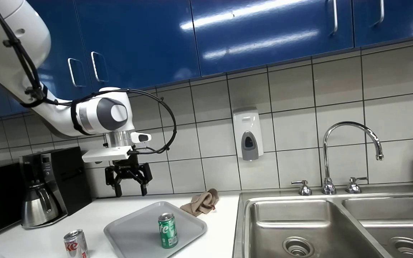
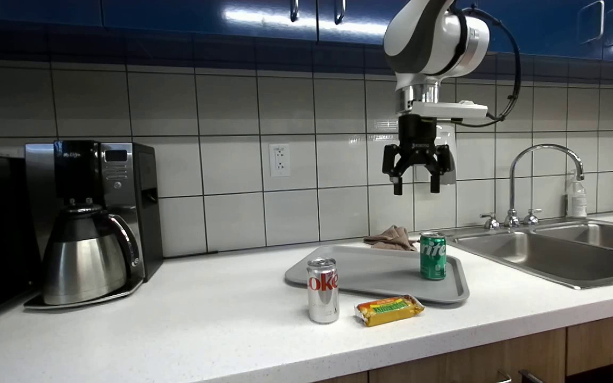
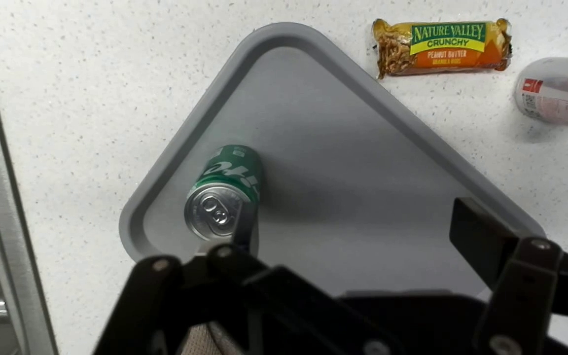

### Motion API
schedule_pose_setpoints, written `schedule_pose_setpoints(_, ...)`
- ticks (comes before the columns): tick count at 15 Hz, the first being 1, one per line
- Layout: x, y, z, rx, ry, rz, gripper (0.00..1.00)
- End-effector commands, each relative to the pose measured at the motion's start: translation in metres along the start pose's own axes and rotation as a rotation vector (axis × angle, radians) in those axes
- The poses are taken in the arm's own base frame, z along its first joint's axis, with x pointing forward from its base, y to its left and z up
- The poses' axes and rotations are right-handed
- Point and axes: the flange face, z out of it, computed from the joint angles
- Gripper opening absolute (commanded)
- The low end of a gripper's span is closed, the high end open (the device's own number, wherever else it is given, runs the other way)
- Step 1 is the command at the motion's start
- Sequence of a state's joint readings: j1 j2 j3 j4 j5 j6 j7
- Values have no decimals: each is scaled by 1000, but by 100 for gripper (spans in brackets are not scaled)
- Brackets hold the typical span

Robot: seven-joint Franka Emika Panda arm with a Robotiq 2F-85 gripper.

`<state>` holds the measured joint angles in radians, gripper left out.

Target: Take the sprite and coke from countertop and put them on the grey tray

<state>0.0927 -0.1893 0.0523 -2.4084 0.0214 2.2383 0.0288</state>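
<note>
i judge the task done for the sprite (image 2: 433,260) and outstanding for the coke (image 2: 323,298); the sprite stands upright on the grey tray (image 2: 370,268), near a corner towards the steel sink (image 1: 285,213); the coke, a silver can with red lettering, stands upright on the desk (image 2: 179,330), off the tray and just beside a granola bar (image 3: 442,48); my fingers (image 2: 435,184) hang well above the tray, spread wide, with nothing held between them; the next move, as i read it, calls for crossing to the coke, lowering around it without nudging the bar, closing, lifting, and setting it on the tray apart from the sprite; on containers: i see only the sprite on the tray; the steel sink shows two drains (image 1: 298,246); the carafe (image 2: 84,274) is opaque, and i cannot tell its contents.
</note>
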Motion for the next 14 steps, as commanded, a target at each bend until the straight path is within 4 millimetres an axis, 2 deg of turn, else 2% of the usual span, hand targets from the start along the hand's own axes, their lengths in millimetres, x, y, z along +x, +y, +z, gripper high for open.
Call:
schedule_pose_setpoints(1,0,0,0,0,-1,0,100)
schedule_pose_setpoints(8,-2,-59,-25,-60,34,-44,100)
schedule_pose_setpoints(14,-6,-105,-31,-72,52,-119,100)
